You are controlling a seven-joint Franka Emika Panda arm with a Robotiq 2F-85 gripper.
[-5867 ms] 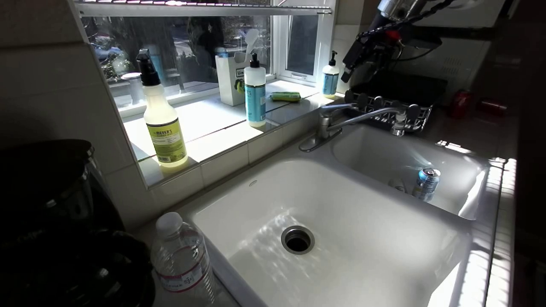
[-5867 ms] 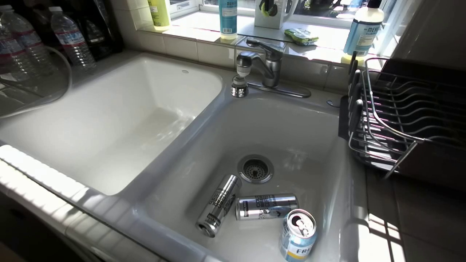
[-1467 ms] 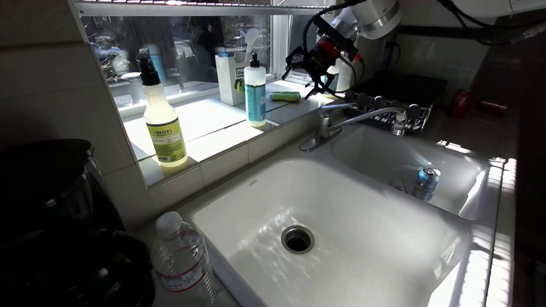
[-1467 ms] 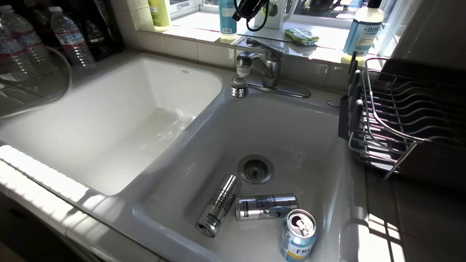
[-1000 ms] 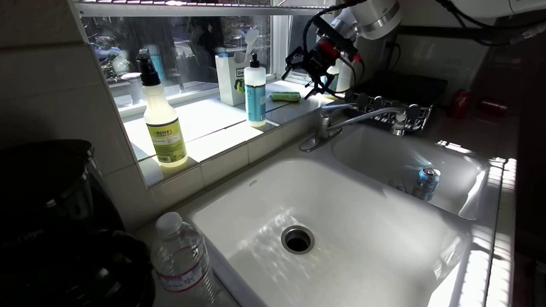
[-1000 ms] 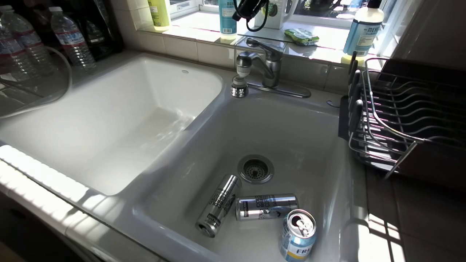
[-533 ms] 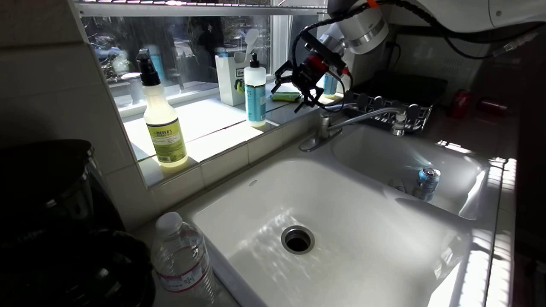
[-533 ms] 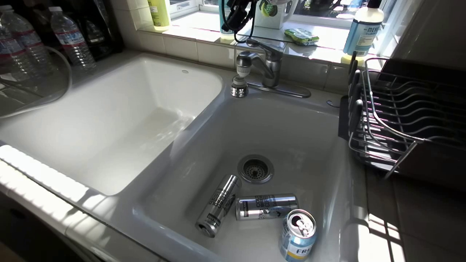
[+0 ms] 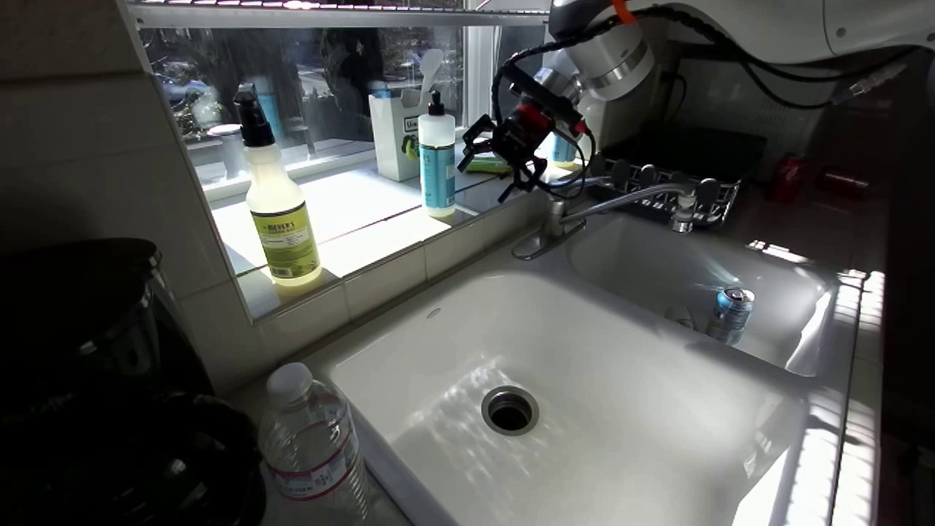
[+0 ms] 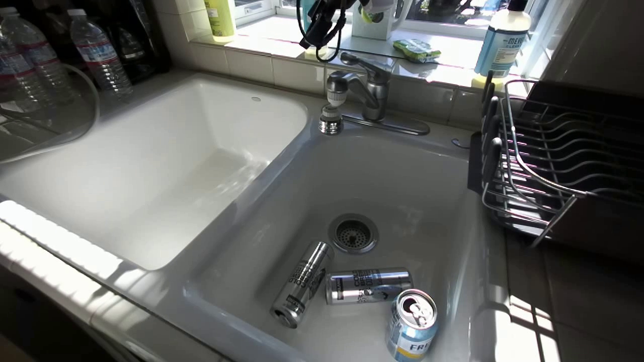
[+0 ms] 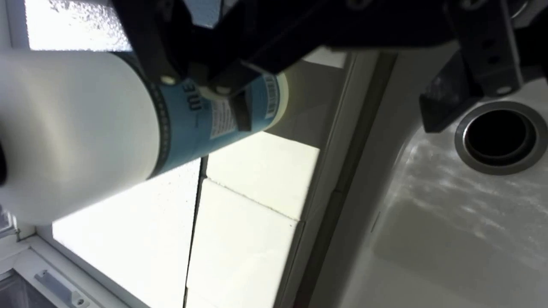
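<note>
My gripper point(image 9: 483, 181) hangs over the window sill behind the faucet, its fingers spread and nothing between them. Just left of it in that exterior view stands an upright pump bottle with a blue label point(image 9: 437, 183). In the wrist view this bottle's label point(image 11: 184, 137) lies behind the left finger, while the right finger point(image 11: 449, 102) shows against the left sink basin near its drain; the gripper point(image 11: 338, 122) appears apart from the bottle. A green packet point(image 9: 488, 165) on the sill is partly covered by the gripper. The gripper is visible at the top edge of the remaining exterior view.
The faucet point(image 10: 377, 93) rises between two basins. One basin holds a blue can point(image 10: 411, 334) and two silver cans point(image 10: 370, 285). A dish rack point(image 10: 523, 166) stands beside it. A spray bottle point(image 9: 286, 234), white box point(image 9: 394, 142) and soap bottle point(image 10: 503, 42) line the sill.
The arm has come from above the dish rack to the sill. Over the last second my gripper has shifted left and slightly down, closer to the blue-labelled bottle. The cans and bottles have stayed put.
</note>
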